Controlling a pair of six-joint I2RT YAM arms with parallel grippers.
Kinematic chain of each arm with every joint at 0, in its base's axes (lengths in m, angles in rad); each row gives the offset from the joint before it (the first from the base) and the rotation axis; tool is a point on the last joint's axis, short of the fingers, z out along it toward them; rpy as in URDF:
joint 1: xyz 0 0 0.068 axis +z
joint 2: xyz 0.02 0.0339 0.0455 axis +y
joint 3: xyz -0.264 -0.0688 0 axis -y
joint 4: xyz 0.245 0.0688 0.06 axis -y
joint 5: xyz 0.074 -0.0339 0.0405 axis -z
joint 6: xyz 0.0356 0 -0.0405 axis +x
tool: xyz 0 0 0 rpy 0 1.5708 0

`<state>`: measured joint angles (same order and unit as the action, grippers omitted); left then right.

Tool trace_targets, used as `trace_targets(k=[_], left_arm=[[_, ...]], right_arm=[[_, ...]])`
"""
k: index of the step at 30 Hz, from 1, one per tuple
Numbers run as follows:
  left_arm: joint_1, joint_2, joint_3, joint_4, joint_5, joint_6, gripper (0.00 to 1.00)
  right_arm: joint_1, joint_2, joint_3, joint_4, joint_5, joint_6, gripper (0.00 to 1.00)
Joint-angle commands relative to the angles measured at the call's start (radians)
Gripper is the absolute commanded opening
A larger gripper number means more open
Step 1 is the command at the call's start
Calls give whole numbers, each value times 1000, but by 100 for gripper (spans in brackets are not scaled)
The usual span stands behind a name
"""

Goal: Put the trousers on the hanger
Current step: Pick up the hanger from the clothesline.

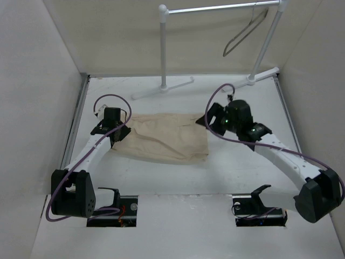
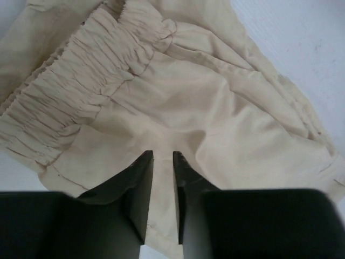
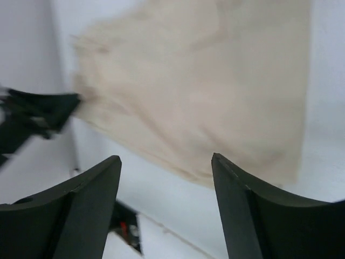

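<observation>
The beige trousers [image 1: 167, 137] lie folded flat on the white table between my two arms. My left gripper [image 1: 114, 131] hovers above their left end; in the left wrist view [image 2: 163, 156] its fingers stand a narrow gap apart with nothing between them, just below the gathered waistband [image 2: 81, 86]. My right gripper [image 1: 207, 120] is open and empty, held above the right edge of the trousers [image 3: 205, 81], with fingertips [image 3: 218, 162] wide apart. The grey wire hanger [image 1: 245, 32] hangs from the rack bar at the back right, away from both grippers.
The white tubular clothes rack [image 1: 163, 48] stands at the back, its feet [image 1: 161, 89] spread on the table. Side walls close in left and right. My left arm [image 3: 32, 116] shows at the left of the right wrist view.
</observation>
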<state>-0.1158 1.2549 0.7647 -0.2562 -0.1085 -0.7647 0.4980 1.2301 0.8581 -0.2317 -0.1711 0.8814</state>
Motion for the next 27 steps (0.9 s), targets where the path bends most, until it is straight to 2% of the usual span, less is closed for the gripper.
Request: trace_targets(k=[1,2,5,6,7,9,10,11,14,16,23,27], left_arm=[[-37,-51,93,-32,-46,8,14],[-60,-43,120,-38,-51,14,11],[-145,-16,189,-44,-68,27,9],[-179,-3,208,-43,-77,30,10],[-210,9,223,-41,-86,31,11],[-265,37,243,-31,-97,36,13],[-287,52,251,-28,-100,36,14],[-310,64,254,-19,-103,36,15],[-359,95,257,12,-100,35,18],[-382,115,263,28,-92,36,20],[-405,162,266,51,-53,39,24],[-408,192,269,58,-31,44,24]], right_arm=[[-84,-61,198,-78,-47,-116,74],[-126,-51,261,-83,-56,-130,68],[-236,23,460,-60,-102,-153,26],[-270,55,531,-52,-114,-156,17],[-307,86,598,-47,-120,-154,14],[-370,141,712,-38,-120,-141,15],[-402,176,769,-35,-120,-124,18],[-436,218,826,-31,-123,-107,25],[-497,369,996,-34,-171,-62,58],[-516,466,1099,-49,-188,-41,66],[-523,672,1329,-44,-292,2,65],[-520,697,1340,15,-347,7,62]])
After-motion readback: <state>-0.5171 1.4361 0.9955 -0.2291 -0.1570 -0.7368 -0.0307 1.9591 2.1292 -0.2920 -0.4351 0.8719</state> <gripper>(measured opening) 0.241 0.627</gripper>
